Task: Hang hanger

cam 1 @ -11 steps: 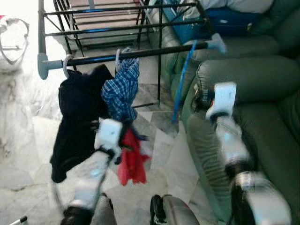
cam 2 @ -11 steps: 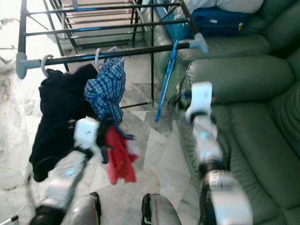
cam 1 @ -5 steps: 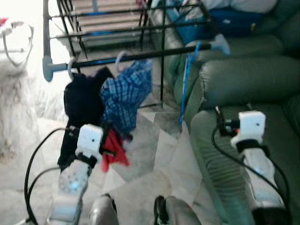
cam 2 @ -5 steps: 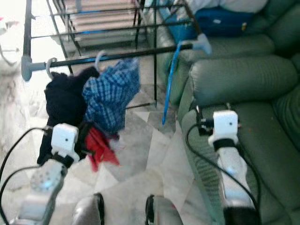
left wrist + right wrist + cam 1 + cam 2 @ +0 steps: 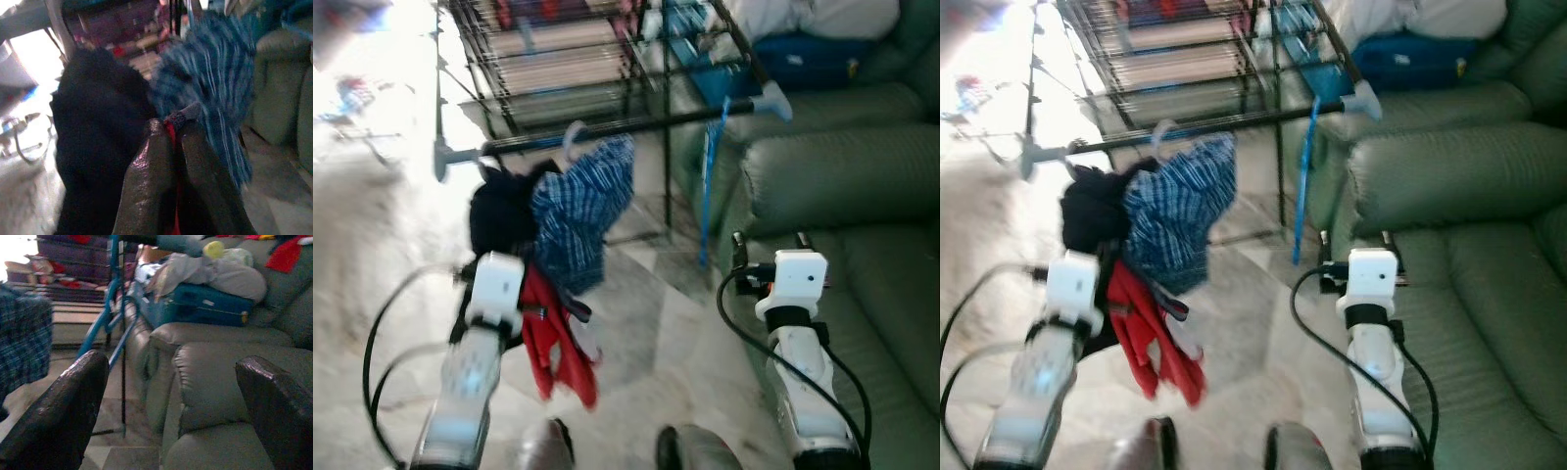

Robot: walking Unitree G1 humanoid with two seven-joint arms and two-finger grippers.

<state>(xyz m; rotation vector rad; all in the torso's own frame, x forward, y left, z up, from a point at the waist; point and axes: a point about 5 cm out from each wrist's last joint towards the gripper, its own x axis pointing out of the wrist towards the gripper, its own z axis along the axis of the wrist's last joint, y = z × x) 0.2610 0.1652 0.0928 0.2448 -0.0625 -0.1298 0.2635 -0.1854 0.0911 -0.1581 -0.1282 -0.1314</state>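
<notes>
Left tool [image 5: 168,129] is pinching a red garment [image 5: 553,343]; checked shirt [image 5: 582,220] and dark garment [image 5: 501,211] are hanging just ahead. Right tool [image 5: 171,396] is gaping wide before the sofa [image 5: 220,367].

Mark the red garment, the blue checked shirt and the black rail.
red garment [image 5: 553,348], left eye view, middle of cloth.
blue checked shirt [image 5: 582,211], left eye view, cloth centre.
black rail [image 5: 636,125], left eye view, bare bar section.
</notes>
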